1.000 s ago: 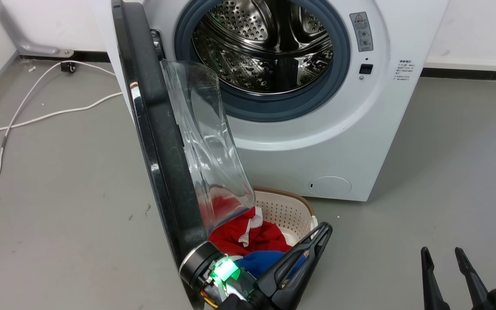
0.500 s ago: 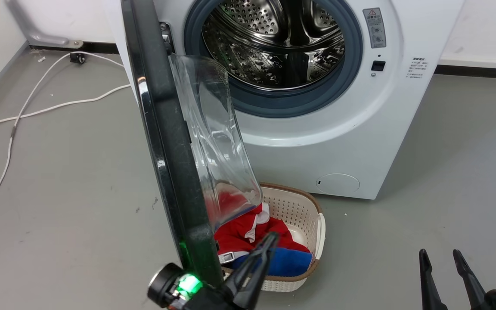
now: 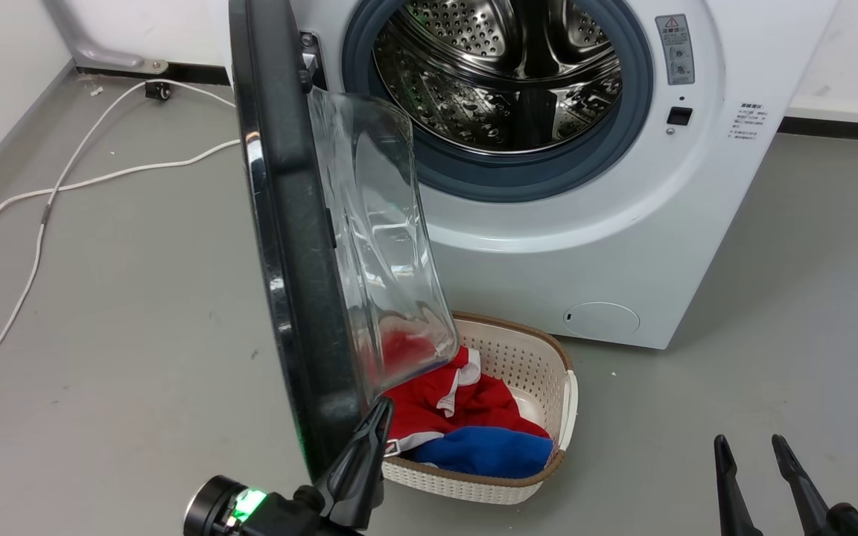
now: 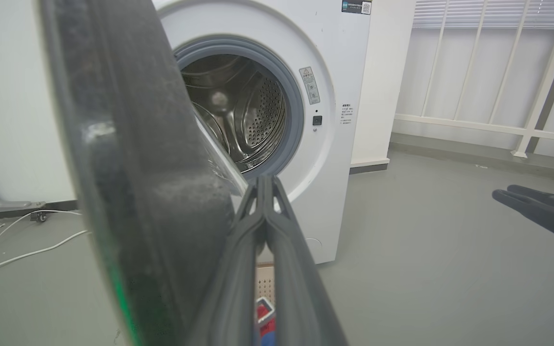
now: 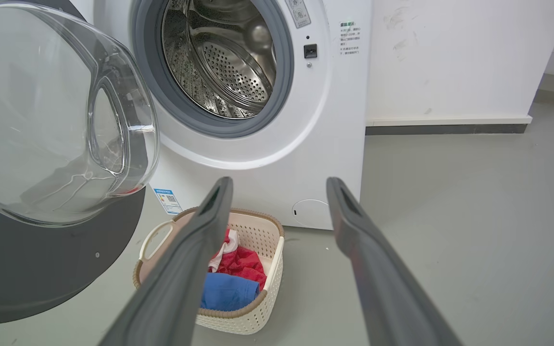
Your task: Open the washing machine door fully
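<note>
Left gripper (image 3: 380, 411), fingers pressed together and holding nothing, is now working with its tips at the inner rim of the washing machine door (image 3: 291, 246), lower than a second ago. The door is standing edge-on, roughly square to the washing machine (image 3: 548, 253), and is swinging slightly wider. It is not yet fully open. Right gripper (image 3: 748, 441) is idling, fingers spread.

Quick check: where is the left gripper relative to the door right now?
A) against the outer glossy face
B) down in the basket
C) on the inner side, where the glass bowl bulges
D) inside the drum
C: in the head view the left gripper, fingers together, lies on the inner side of the washing machine door, by its lower rim.
</note>
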You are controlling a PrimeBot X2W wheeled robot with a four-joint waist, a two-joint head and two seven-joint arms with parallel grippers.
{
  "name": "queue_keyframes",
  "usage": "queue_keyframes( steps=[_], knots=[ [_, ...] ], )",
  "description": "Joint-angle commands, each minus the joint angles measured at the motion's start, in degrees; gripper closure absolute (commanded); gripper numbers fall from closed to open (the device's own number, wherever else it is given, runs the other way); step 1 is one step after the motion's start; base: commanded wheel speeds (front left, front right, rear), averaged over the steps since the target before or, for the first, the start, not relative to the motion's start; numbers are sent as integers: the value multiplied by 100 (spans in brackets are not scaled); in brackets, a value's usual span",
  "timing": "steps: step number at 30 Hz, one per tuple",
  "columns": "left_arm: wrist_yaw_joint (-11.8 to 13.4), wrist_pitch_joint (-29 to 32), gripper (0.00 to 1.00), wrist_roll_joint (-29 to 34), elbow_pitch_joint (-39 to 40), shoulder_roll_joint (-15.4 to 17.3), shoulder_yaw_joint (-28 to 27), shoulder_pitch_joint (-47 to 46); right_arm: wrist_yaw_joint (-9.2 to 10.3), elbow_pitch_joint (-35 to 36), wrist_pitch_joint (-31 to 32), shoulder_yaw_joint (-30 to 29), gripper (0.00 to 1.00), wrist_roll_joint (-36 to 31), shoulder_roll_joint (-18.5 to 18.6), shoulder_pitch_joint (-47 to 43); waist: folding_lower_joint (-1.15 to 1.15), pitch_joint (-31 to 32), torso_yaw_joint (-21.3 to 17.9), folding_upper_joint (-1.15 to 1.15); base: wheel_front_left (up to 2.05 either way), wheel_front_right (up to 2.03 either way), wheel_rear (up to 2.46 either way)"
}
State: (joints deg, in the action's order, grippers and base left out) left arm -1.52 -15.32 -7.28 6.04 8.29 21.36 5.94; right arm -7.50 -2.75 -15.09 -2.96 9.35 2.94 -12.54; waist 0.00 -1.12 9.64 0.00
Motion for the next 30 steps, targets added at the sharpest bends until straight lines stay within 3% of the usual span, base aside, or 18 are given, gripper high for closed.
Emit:
queue_keyframes(
  steps=[1, 14, 30],
  knots=[
    [92, 33, 100, -36, -124, 70, -220, 71, 1, -5, -10, 17, 0, 12, -12, -20, 0, -5, 27, 0, 0, 0, 0],
    [385, 24, 100, -149, -89, 94, -1179, 408, 1, 17, -11, 73, 0, 32, -11, -73, 0, -46, 239, 0, 0, 0, 0],
    [344, 22, 100, -361, -517, 312, -2428, 287, 1, 89, -10, 36, 0, -73, -11, 43, 0, -208, 409, 0, 0, 0, 0]
  ],
)
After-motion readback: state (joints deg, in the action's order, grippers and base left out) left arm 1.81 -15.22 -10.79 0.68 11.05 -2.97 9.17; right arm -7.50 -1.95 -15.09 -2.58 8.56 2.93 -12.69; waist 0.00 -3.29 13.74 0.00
